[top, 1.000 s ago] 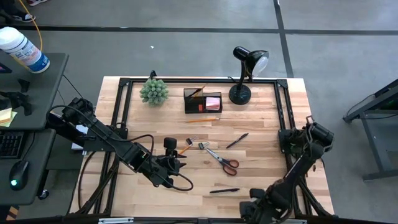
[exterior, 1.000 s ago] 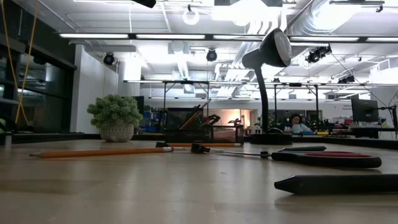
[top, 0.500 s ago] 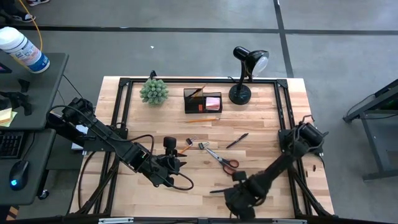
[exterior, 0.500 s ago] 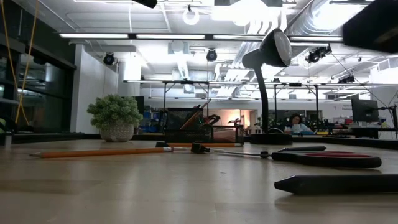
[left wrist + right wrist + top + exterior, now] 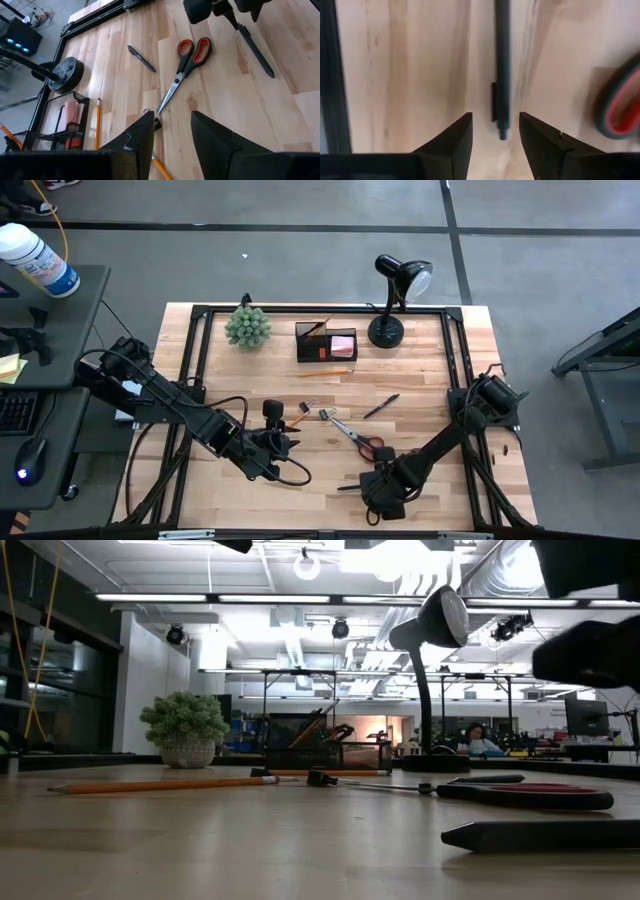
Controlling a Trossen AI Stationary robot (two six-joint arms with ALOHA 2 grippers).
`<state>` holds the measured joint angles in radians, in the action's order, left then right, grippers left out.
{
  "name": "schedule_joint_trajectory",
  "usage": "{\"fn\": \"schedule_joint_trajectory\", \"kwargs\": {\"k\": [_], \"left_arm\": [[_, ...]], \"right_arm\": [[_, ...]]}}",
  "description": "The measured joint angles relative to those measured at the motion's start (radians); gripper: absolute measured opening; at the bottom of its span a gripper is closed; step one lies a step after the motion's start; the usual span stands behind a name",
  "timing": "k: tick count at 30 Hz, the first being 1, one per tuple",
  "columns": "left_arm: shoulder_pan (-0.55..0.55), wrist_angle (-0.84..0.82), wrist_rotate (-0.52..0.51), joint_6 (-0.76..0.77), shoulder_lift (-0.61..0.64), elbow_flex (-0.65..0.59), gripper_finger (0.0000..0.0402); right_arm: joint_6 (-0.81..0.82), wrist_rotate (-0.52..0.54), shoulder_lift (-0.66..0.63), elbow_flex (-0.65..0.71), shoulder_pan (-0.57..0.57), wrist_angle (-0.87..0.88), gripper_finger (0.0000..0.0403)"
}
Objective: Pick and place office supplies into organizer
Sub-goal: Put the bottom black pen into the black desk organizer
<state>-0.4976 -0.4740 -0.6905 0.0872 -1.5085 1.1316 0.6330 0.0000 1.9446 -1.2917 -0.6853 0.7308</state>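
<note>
My right gripper hangs open just above a thin black pen that lies near the table's front edge; the pen's clip end lies ahead of and between the fingers, untouched. Red-handled scissors lie flat just beyond it. A second black pen lies farther back. The black organizer, holding a pink pad and an orange pencil, stands at the back, with another orange pencil flat in front of it. My left gripper is open and empty, left of the scissors.
A green spiky plant and a black desk lamp stand at the back beside the organizer. Small pieces lie near the table's middle. A black frame runs round the table. Bare wood lies at the front left.
My right gripper has swung from over the table's front edge, right of the middle, toward the back and slightly left and come down, and now hangs over the front black pen. Nothing on the table has moved.
</note>
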Motion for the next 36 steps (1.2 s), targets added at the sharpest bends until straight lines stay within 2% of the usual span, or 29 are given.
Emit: {"fn": "schedule_joint_trajectory", "kwargs": {"k": [6, 20, 31, 36], "left_arm": [[0.000, 0.000, -0.002, -0.001, 0.000, 0.000, 0.0117], [0.000, -0.001, -0.007, -0.004, 0.000, 0.000, 0.0117], [0.000, -0.001, -0.010, -0.004, 0.000, 0.000, 0.0117], [0.000, -0.001, -0.018, -0.004, 0.000, 0.000, 0.0117]], "right_arm": [[0.005, 0.028, 0.000, 0.001, -0.002, -0.005, 0.0131], [-0.005, 0.013, 0.047, -0.001, 0.005, -0.046, 0.0116], [-0.006, -0.014, 0.049, -0.001, 0.006, -0.061, 0.0015], [-0.005, -0.040, 0.049, -0.008, 0.006, -0.056, 0.0006]]}}
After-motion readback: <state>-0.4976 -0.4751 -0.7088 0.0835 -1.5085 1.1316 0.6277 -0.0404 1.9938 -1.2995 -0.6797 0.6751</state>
